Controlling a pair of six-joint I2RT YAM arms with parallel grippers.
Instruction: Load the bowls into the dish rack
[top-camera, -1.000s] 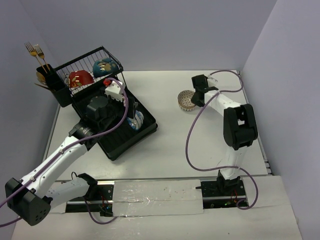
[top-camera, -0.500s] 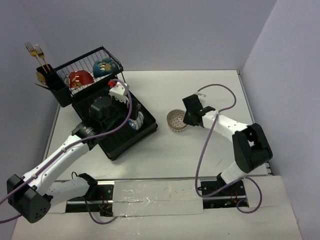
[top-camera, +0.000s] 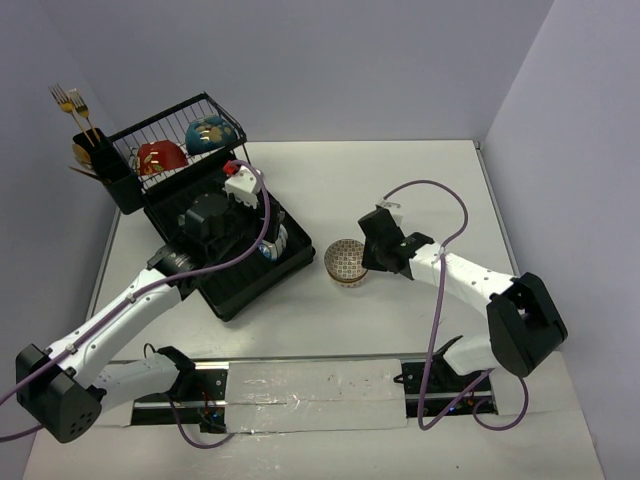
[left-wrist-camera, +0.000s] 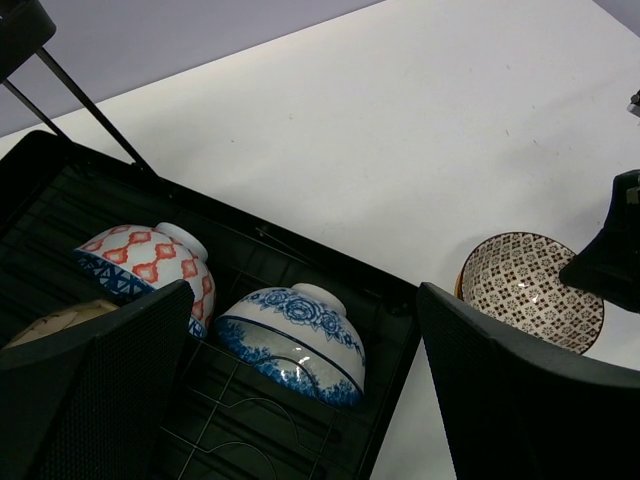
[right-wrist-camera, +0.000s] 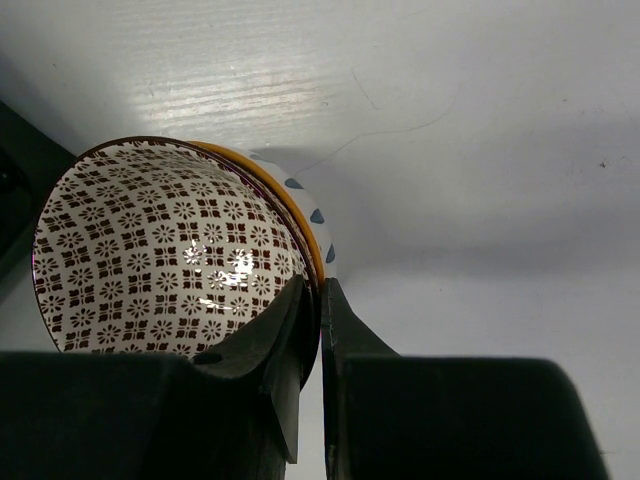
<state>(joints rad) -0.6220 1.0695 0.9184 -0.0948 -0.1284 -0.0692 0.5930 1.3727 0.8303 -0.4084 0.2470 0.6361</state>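
Right wrist: my R pincer (right-wrist-camera: 312, 290) is clamped on rim of brown-patterned bowl (right-wrist-camera: 160, 250), one finger inside, other outside on the orange/white wall. Bowl tilted; can't tell if it touches table (top-camera: 330, 190). Top external: that bowl is just beside right corner of dish rack (top-camera: 240, 297), outside it. My L pincer (left-wrist-camera: 305, 295) is spread wide w/ nothing in it, over rack's lower tray. Below it, blue floral bowl (left-wrist-camera: 295, 335) & red-diamond bowl (left-wrist-camera: 150, 255) sit foot-side up, side by side in tray. Upper wire tier: red bowl (top-camera: 160, 156), teal bowl (top-camera: 210, 133).
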